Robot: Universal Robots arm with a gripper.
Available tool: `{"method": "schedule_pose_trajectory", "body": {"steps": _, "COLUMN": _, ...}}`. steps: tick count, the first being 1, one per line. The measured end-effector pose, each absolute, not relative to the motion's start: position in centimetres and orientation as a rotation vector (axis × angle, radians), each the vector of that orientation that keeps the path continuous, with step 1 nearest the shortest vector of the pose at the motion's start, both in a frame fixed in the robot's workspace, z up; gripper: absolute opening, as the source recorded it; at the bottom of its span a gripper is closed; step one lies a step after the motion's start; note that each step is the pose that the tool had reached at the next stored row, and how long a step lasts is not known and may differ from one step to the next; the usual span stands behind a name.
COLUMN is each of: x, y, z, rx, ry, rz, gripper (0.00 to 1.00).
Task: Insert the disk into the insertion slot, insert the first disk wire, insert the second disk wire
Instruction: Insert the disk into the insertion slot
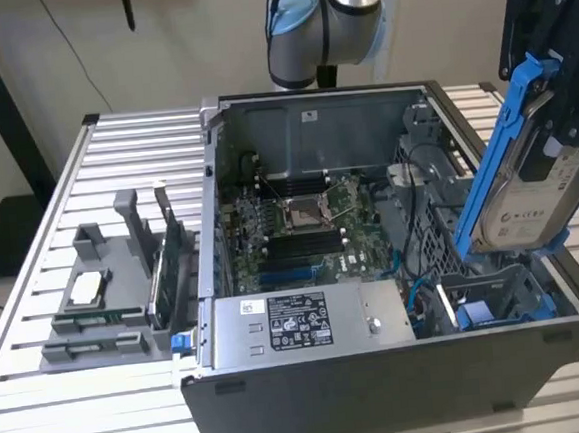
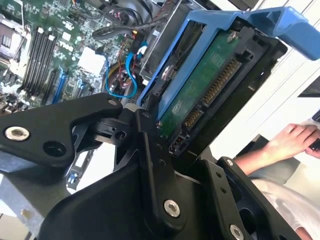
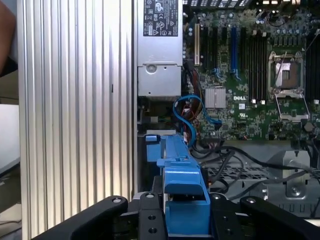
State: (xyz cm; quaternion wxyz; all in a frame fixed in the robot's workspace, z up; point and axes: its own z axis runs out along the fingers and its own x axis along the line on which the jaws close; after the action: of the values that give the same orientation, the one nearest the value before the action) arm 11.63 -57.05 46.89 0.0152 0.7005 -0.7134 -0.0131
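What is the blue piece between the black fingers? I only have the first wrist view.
Observer: The carrier of the disk. In the exterior view it hangs steeply tilted in the gripper, mostly above the case.
Operator: Is it in the insertion slot?
Observer: Not seated; the insertion slot lies below its lower end, at the exterior view's right.
Operator: Anyone close by?
Observer: Yes, the second wrist view shows a person's hand beyond the disk.
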Motion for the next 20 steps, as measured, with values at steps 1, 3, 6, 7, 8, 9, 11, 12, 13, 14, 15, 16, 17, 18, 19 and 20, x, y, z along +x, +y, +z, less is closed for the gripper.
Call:
{"method": "schedule_pose_trajectory", "body": {"steps": 1, "x": 11.6, "y": -57.0, "z": 46.8, "rx": 2.180, "ry": -2.220, "rz": -0.041, "gripper": 0.33}}
{"method": "schedule_pose_trajectory", "body": {"steps": 3, "x": 11.7, "y": -57.0, "z": 46.6, "rx": 2.180, "ry": -2.220, "rz": -0.041, "gripper": 0.33}}
{"method": "schedule_pose_trajectory", "body": {"steps": 6, "x": 11.7, "y": -57.0, "z": 46.3, "rx": 2.180, "ry": -2.220, "rz": -0.041, "gripper": 0.33}}
{"method": "schedule_pose_trajectory", "body": {"steps": 7, "x": 11.7, "y": -57.0, "z": 46.2, "rx": 2.180, "ry": -2.220, "rz": -0.041, "gripper": 0.33}}
{"method": "schedule_pose_trajectory", "body": {"steps": 8, "x": 11.7, "y": -57.0, "z": 46.1, "rx": 2.180, "ry": -2.220, "rz": -0.041, "gripper": 0.33}}
{"method": "schedule_pose_trajectory", "body": {"steps": 9, "x": 11.7, "y": -57.0, "z": 46.0, "rx": 2.180, "ry": -2.220, "rz": -0.041, "gripper": 0.33}}
{"method": "schedule_pose_trajectory", "body": {"steps": 11, "x": 11.7, "y": -57.0, "z": 45.8, "rx": 2.180, "ry": -2.220, "rz": -0.041, "gripper": 0.33}}
{"method": "schedule_pose_trajectory", "body": {"steps": 12, "x": 11.7, "y": -57.0, "z": 45.8, "rx": 2.180, "ry": -2.220, "rz": -0.041, "gripper": 0.33}}
{"method": "schedule_pose_trajectory", "body": {"steps": 13, "x": 11.7, "y": -57.0, "z": 45.8, "rx": 2.180, "ry": -2.220, "rz": -0.041, "gripper": 0.33}}
{"method": "schedule_pose_trajectory", "body": {"steps": 14, "x": 11.7, "y": -57.1, "z": 45.8, "rx": 2.180, "ry": -2.220, "rz": -0.041, "gripper": 0.33}}
{"method": "schedule_pose_trajectory", "body": {"steps": 15, "x": 11.7, "y": -57.0, "z": 45.7, "rx": 2.180, "ry": -2.220, "rz": -0.041, "gripper": 0.33}}
{"method": "schedule_pose_trajectory", "body": {"steps": 16, "x": 11.7, "y": -57.0, "z": 45.7, "rx": 2.180, "ry": -2.220, "rz": -0.041, "gripper": 0.33}}
{"method": "schedule_pose_trajectory", "body": {"steps": 17, "x": 11.7, "y": -57.0, "z": 45.7, "rx": 2.180, "ry": -2.220, "rz": -0.041, "gripper": 0.33}}
{"method": "schedule_pose_trajectory", "body": {"steps": 18, "x": 11.7, "y": -57.0, "z": 45.7, "rx": 2.180, "ry": -2.220, "rz": -0.041, "gripper": 0.33}}
{"method": "schedule_pose_trajectory", "body": {"steps": 19, "x": 11.7, "y": -57.0, "z": 45.7, "rx": 2.180, "ry": -2.220, "rz": -0.041, "gripper": 0.33}}
{"method": "schedule_pose_trajectory", "body": {"steps": 20, "x": 11.7, "y": -57.0, "z": 45.6, "rx": 2.180, "ry": -2.220, "rz": -0.041, "gripper": 0.33}}
